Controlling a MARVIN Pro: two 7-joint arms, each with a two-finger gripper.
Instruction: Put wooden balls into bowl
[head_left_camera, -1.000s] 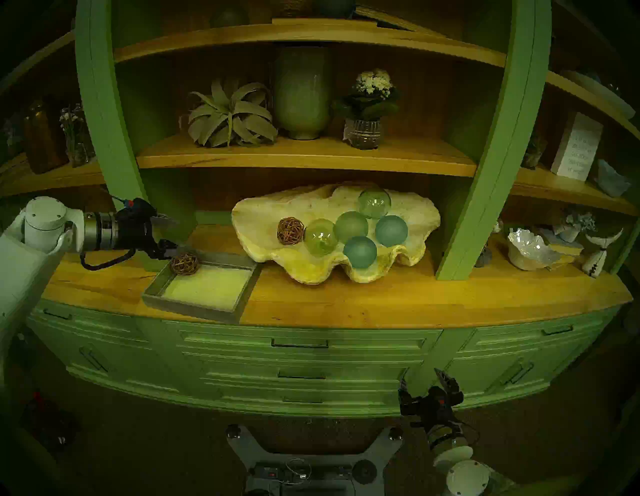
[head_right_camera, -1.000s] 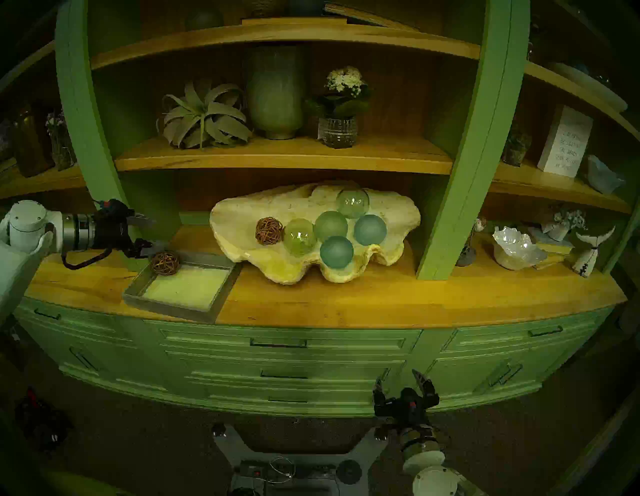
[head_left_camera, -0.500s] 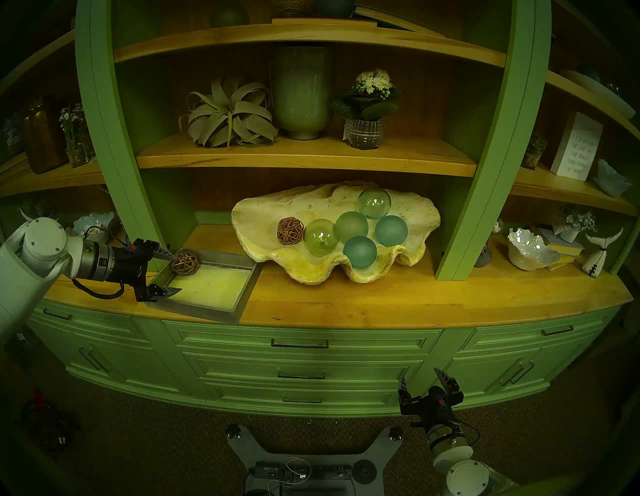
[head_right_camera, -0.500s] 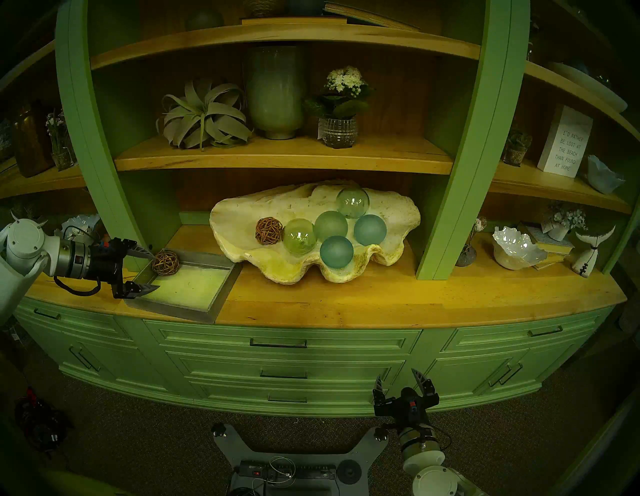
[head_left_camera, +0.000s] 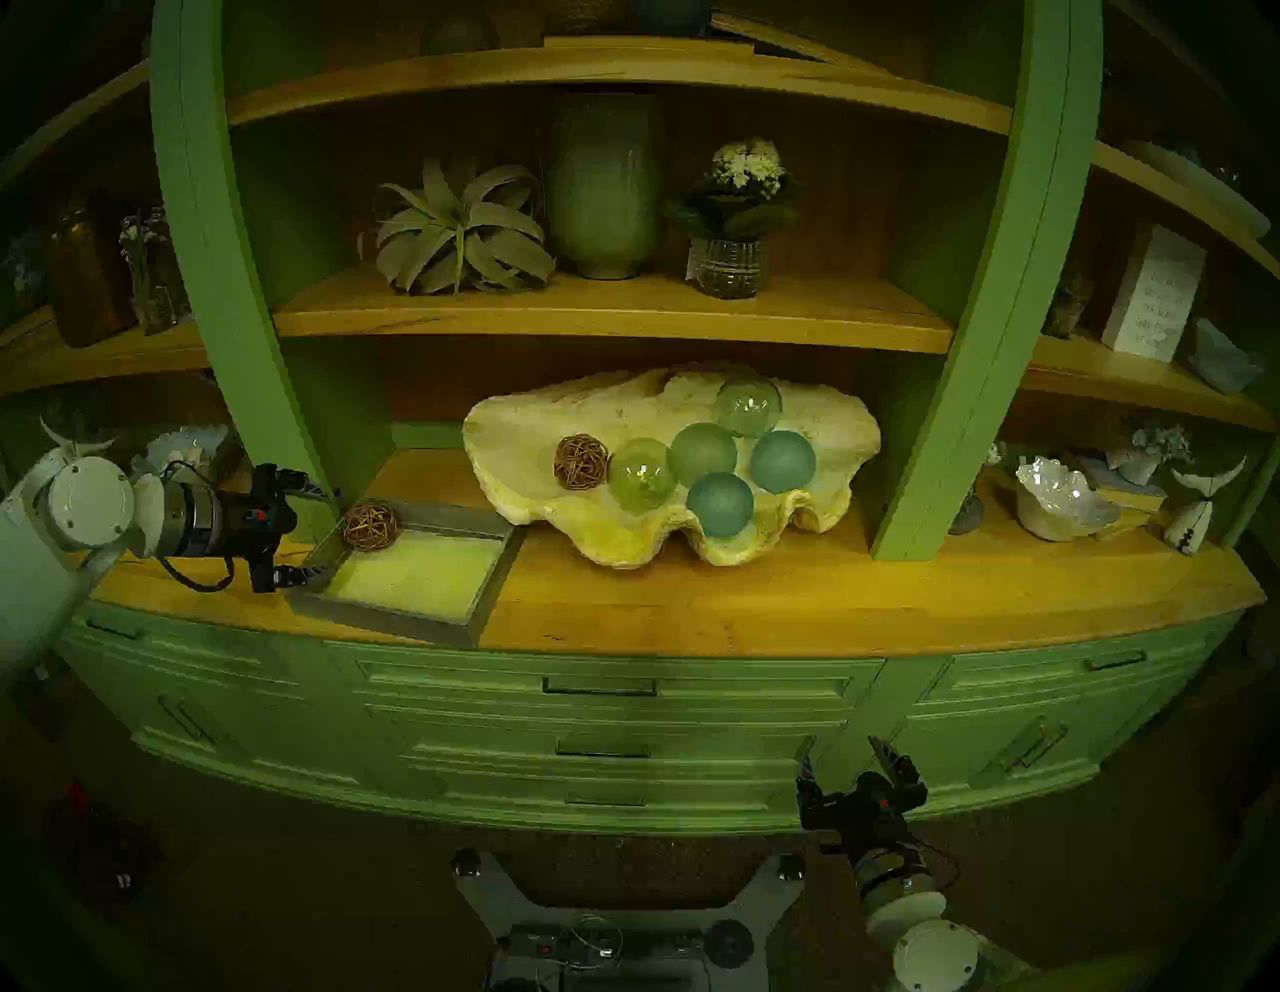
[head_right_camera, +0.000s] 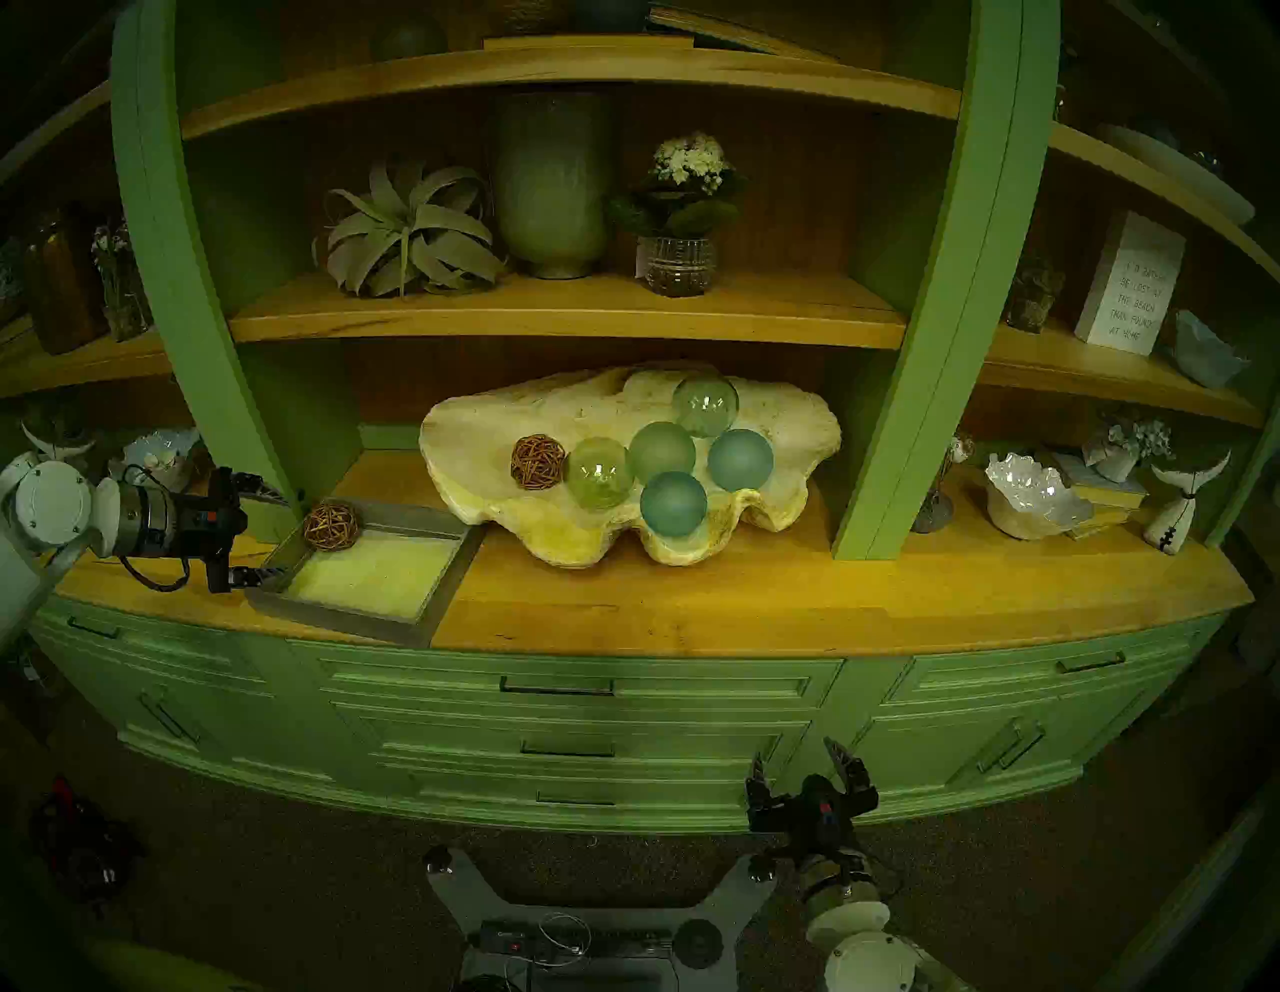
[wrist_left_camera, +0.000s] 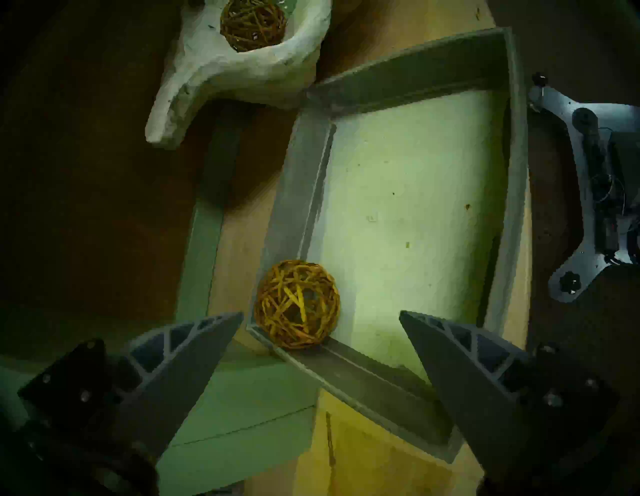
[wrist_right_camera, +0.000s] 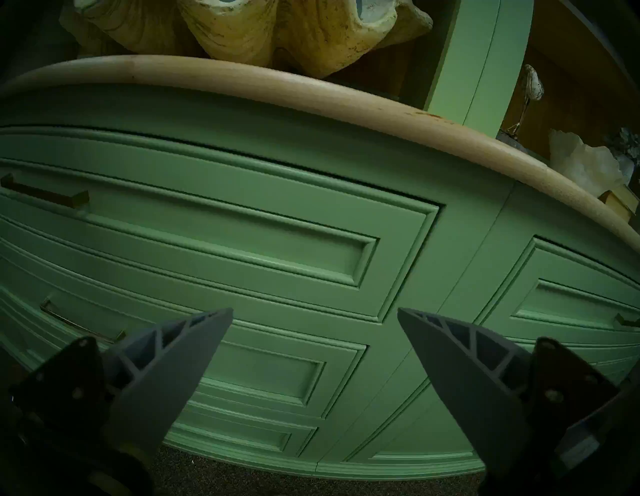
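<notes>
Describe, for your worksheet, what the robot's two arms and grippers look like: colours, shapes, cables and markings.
Both arms have white rounded shells ending in a silver metal wrist ring. Each gripper, the left gripper and the right gripper, has a black body with a small red mark, a looping black cable, and two grey pointed fingers with triangular cut-outs.

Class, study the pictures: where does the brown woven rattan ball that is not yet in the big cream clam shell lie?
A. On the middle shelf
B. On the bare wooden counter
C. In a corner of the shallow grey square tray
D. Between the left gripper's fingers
C: the brown woven rattan ball rests in a corner of the shallow grey square tray, beyond the open left gripper.
</notes>
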